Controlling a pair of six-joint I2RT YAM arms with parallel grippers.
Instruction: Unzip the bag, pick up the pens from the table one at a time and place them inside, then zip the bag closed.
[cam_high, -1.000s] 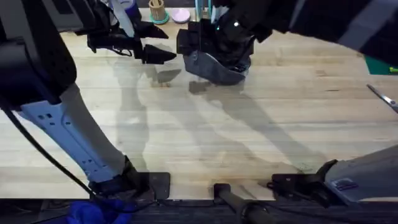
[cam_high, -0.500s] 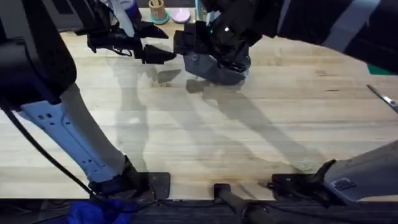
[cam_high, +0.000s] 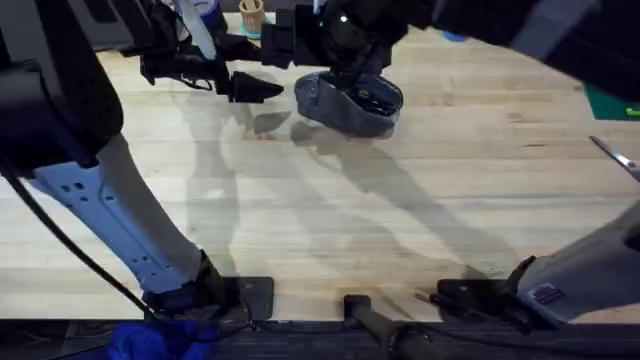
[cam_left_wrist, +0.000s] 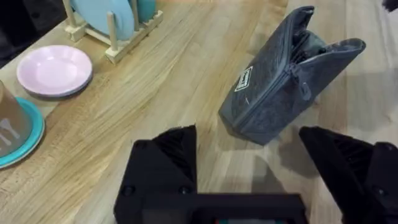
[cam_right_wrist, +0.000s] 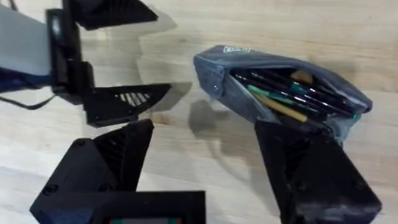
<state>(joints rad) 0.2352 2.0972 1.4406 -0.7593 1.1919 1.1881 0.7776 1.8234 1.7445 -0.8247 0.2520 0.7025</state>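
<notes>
Wooden table (cam_high: 330, 220) is lying bare in the near half of the overhead view, with no pen seen left on it, so zipping is judged to be the step in hand. Farther off, the bag (cam_high: 350, 102) is being seen resting on the table with its mouth gaping, and pens (cam_right_wrist: 292, 93) are being shown inside it in the right wrist view. The left gripper (cam_high: 255, 70) is being held just beside the bag's end, its jaws spread and empty; the right gripper (cam_right_wrist: 202, 158) is being held above the bag, likewise spread with nothing between its fingers. For a clean closure, one end of the bag is best being pinned while the slider is being drawn along the zip, pen tips being kept clear of the teeth.
</notes>
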